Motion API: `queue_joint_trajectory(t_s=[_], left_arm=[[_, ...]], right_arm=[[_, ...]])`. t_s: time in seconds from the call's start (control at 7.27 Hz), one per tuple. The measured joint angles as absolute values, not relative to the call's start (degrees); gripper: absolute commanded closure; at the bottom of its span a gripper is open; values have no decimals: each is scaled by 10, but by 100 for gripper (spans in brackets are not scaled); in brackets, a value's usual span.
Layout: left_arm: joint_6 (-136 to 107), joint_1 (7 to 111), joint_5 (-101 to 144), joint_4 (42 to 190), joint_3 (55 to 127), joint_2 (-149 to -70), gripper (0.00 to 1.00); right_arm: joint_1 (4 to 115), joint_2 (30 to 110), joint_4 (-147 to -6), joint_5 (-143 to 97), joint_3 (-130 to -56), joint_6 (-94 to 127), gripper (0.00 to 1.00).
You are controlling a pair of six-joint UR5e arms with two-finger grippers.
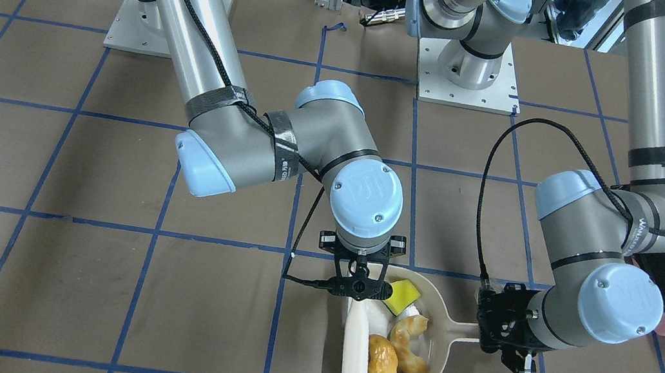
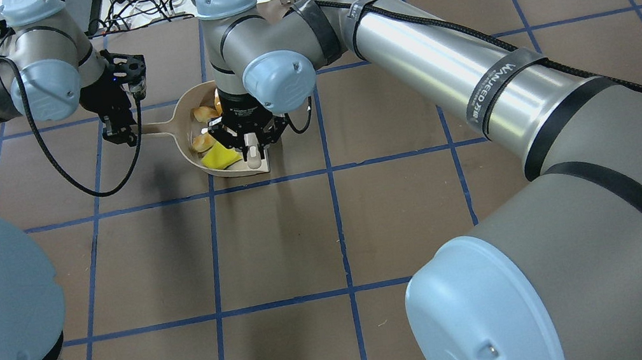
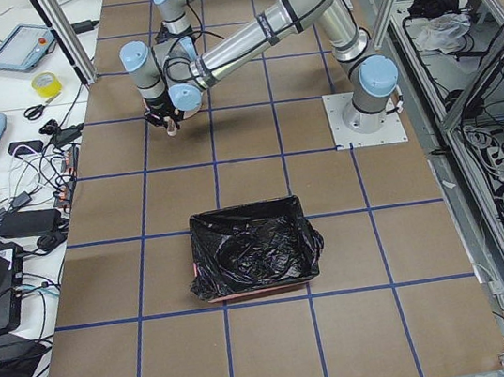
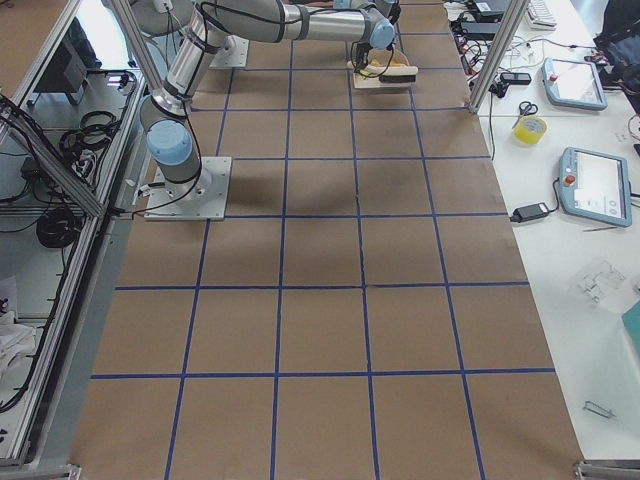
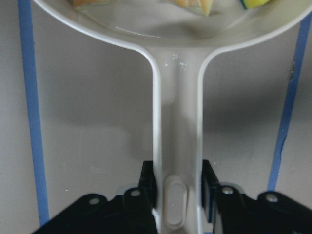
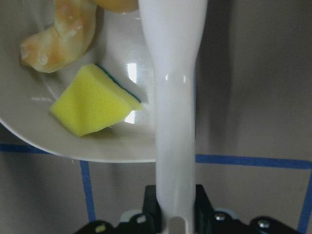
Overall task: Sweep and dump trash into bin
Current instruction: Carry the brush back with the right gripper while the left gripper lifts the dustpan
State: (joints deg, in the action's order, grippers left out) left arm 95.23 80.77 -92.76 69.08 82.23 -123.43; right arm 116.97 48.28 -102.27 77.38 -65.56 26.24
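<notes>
The bin (image 3: 254, 250) stands well apart from the pan (image 1: 437, 305), out past the pan's handle end on the robot's left and a little toward the robot's base. Its black liner looks to hold nothing. That is the relation the coming move turns on, since the pan's long axis, from bowl to handle, already runs roughly toward the bin.

The left arm (image 1: 628, 208) is the nearer one to the bin. In the front view its elbow hangs between pan and bin.

The left gripper (image 5: 178, 195) has its jaws pinched on the tip of the pan's handle, one finger on each side. The right gripper (image 6: 175, 214) comes down over the pan's bowl with its jaws clamped on the brush (image 1: 355, 359). The brush lies flat across the pan's open mouth, its length about square to the handle.

All the trash is inside the pan. The croissant (image 1: 407, 347) lies mid-bowl, with the lump (image 1: 380, 365) just beside it against the brush. The wedge (image 1: 402, 295) sits at the bowl's side nearest the robot, under the right gripper.

Sweeping looks finished, leaving the carry and the dump. The mouth faces away from the bin (toward the robot's right), so the left arm will probably have to turn or tip the pan once over the liner. Lifting level matters, because the brush alone closes that open edge.
</notes>
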Motion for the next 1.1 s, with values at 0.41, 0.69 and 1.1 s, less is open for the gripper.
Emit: queue_joint_trajectory(t_s=[0.41,0.69,1.1], left_arm=[[955,807,-921,691,823,-1233,93],[957,805,-913,691,824,-1229,93],[975,794,-882,705,820,-1219,95]], right_arm=[[1138,498,-1006,829,-658,221,100],[1085,514,-960,869,-661,165,100],[969,583,-929,887,-749,56,100]])
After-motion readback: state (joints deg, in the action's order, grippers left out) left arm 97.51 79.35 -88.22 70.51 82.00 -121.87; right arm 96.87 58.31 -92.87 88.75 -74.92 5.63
